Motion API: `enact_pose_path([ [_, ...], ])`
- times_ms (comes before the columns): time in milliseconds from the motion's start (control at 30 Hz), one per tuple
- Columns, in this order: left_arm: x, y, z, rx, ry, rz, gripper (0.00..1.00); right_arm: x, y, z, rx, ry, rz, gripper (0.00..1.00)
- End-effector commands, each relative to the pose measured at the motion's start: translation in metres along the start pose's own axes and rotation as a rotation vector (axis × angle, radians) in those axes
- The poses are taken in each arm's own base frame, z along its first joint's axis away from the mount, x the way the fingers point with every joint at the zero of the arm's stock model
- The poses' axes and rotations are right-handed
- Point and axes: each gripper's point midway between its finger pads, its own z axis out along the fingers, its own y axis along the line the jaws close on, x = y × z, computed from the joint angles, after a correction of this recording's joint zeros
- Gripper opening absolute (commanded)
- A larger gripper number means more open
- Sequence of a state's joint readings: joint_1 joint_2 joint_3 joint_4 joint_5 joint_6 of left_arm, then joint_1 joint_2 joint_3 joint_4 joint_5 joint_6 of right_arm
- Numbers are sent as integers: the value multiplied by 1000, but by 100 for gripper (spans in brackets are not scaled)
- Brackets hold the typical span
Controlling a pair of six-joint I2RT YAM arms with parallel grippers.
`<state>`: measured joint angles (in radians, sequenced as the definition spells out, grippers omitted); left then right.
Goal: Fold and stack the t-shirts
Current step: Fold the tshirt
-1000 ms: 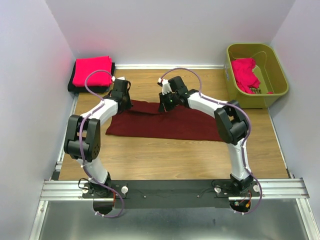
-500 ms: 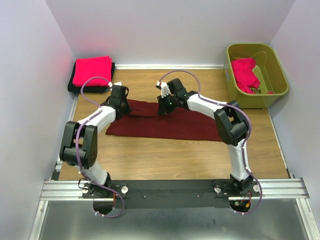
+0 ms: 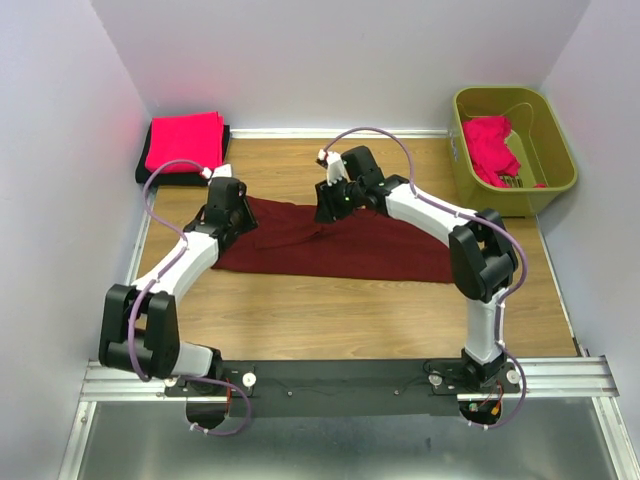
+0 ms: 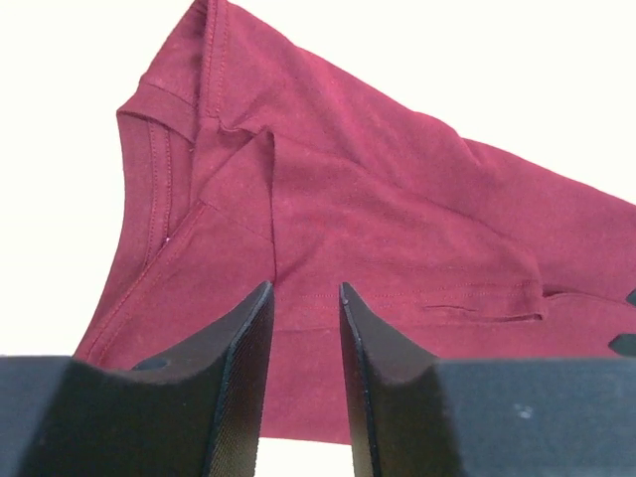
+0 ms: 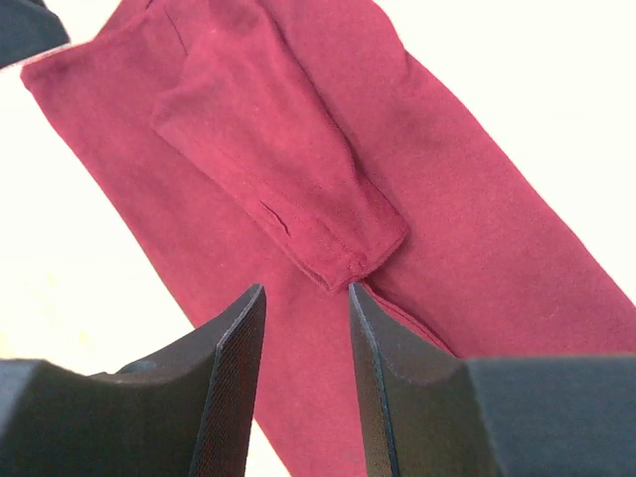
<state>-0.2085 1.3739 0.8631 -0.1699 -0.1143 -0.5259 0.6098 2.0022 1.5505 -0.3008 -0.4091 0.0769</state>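
White arms (image 3: 415, 208), black joints (image 3: 484, 262) — purple cables (image 3: 372, 132)

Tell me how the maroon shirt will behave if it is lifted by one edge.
The maroon shirt would probably go floppy and drape, since it lies flat with soft creases. Its folded-in sleeve looks loose, so it may fall open. The cloth looks thin, so it is likely light and apt to bunch rather than slide if pushed.
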Motion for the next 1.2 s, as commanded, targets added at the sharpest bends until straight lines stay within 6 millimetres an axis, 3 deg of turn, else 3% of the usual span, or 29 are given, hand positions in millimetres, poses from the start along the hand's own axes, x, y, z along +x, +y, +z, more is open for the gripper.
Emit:
enact_pose_path([
  [0,1,-7,11,24,31,-12,38,-6,7,1,-2,2,49,46],
  [133,23,-1,30,-9,112,-26,38,1,-26,-8,140,-3,135,46],
  [233,37,2,38,-21,155,-37,38,35,-67,-33,303,25,254,46],
  [333,51,9,47,-51,201,-37,38,59,-88,-57,410,43,312,47],
  [367,54,12,50,-67,213,-34,38,78,-93,-69,469,71,325,49],
  [433,64,17,56,-87,245,-30,38,96,-93,-79,507,102,336,52],
  [467,65,17,59,-91,254,-25,38,116,-96,-88,558,135,360,54],
  [700,84,17,89,-101,367,23,38,192,-93,-108,642,323,420,67],
  [733,92,21,93,-120,399,39,38,204,-91,-109,639,364,431,68],
  [800,80,13,101,-109,382,60,38,222,-82,-113,619,426,443,69],
  [833,86,15,104,-128,409,71,38,232,-70,-113,577,460,448,70],
  [867,73,8,110,-115,390,85,38,239,-62,-115,561,492,449,70],
  [900,76,9,116,-128,403,102,38,242,-39,-110,483,514,445,70],
  [933,73,5,120,-126,408,113,38,249,-31,-110,478,540,435,70],
  [967,59,-2,125,-126,391,138,38,257,-12,-111,417,578,445,71],
  [1033,63,-5,134,-152,421,179,38,266,30,-105,299,639,428,72],
  [1067,46,-19,141,-136,386,196,37,267,45,-102,253,660,415,72],
  [1133,46,-25,150,-154,387,228,37,271,82,-97,166,710,349,72],
  [1167,34,-43,153,-131,355,242,37,266,87,-94,183,723,318,73],
])
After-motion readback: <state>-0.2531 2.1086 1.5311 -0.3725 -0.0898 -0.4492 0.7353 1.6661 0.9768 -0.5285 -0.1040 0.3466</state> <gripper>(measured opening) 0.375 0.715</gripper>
